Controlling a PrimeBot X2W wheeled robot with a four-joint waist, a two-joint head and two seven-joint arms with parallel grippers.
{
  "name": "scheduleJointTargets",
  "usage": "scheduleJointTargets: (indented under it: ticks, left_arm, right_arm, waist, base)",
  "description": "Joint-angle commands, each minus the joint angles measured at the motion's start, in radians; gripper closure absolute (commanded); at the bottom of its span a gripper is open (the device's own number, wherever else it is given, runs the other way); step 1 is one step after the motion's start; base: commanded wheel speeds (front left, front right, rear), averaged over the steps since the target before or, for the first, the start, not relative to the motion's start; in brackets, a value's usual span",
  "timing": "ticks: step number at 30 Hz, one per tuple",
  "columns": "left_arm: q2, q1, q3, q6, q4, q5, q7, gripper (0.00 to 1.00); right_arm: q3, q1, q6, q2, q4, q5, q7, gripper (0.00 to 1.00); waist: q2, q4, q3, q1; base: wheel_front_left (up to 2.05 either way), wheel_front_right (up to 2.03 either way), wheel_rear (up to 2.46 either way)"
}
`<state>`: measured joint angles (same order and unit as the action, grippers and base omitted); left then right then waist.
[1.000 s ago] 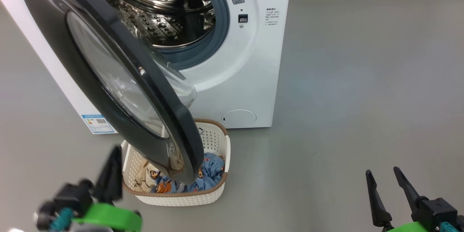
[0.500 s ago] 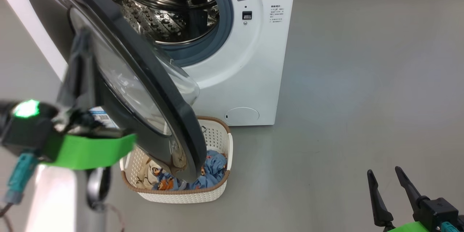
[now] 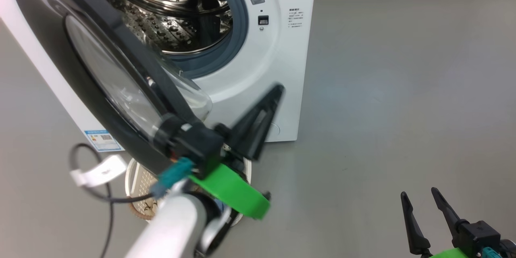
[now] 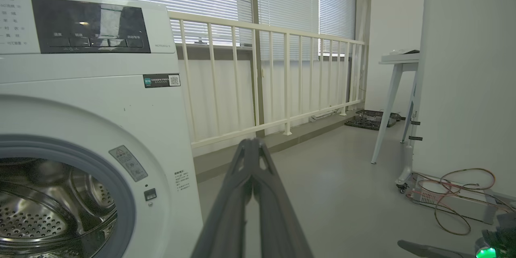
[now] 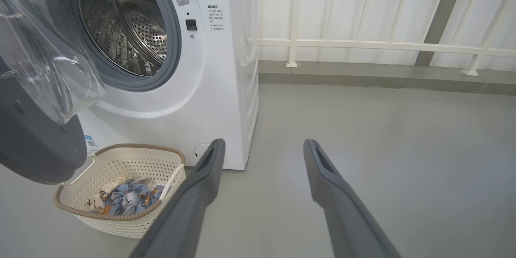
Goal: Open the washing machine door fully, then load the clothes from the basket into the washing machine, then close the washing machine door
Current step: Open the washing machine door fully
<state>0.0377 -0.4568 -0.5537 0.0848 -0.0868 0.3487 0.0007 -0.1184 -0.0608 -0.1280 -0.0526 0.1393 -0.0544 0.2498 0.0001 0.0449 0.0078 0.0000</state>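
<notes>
The basket (image 3: 138, 180) lies below the closed left fingers (image 3: 258, 124), seemingly apart.

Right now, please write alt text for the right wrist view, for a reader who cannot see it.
A white washer stands with its door open at left; under the door, a basket holds clothes. The open right gripper reaches in from below.

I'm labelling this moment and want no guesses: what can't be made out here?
Head view: the basket is mostly hidden behind the washing machine door and the left arm.
Head view: the left claw is motion-blurred.
Right wrist view: the door runs off the left edge.
Left wrist view: control panel lettering too small.
</notes>
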Motion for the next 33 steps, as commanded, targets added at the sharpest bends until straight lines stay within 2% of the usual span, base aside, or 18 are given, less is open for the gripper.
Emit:
scheduleJointTargets:
  ticks: [1, 9, 20, 33]
  left_arm:
    - [0.013, -0.004, -0.007, -0.013, 0.01, 0.024, 0.018, 1.0]
    - [0.015, 0.04, -0.069, -0.07, 0.128, 0.039, 0.061, 1.0]
    - [0.038, 0.052, -0.019, -0.126, 0.24, 0.037, 0.029, 1.0]
    - [0.05, 0.039, 0.024, -0.157, 0.348, 0.049, -0.029, 1.0]
  right_arm:
    - [0.028, 0.03, -0.003, -0.014, -0.018, 0.003, 0.012, 0.0]
    - [0.025, 0.024, -0.003, -0.013, -0.015, -0.002, 0.012, 0.0]
    - [0.021, 0.021, -0.003, -0.01, -0.019, -0.004, 0.012, 0.0]
    - [0.017, 0.025, -0.003, -0.008, -0.021, -0.01, 0.012, 0.0]
  waist:
    - [-0.0001, -0.007, -0.003, 0.0]
    - [-0.0001, -0.012, -0.009, 0.0]
    - [-0.0001, -0.007, -0.008, 0.0]
    - [-0.0001, -0.009, -0.001, 0.0]
  base:
    - [0.0, 0.0, 0.0]
    - [0.0, 0.0, 0.0]
    - [0.0, 0.0, 0.0]
    - [0.0, 0.0, 0.0]
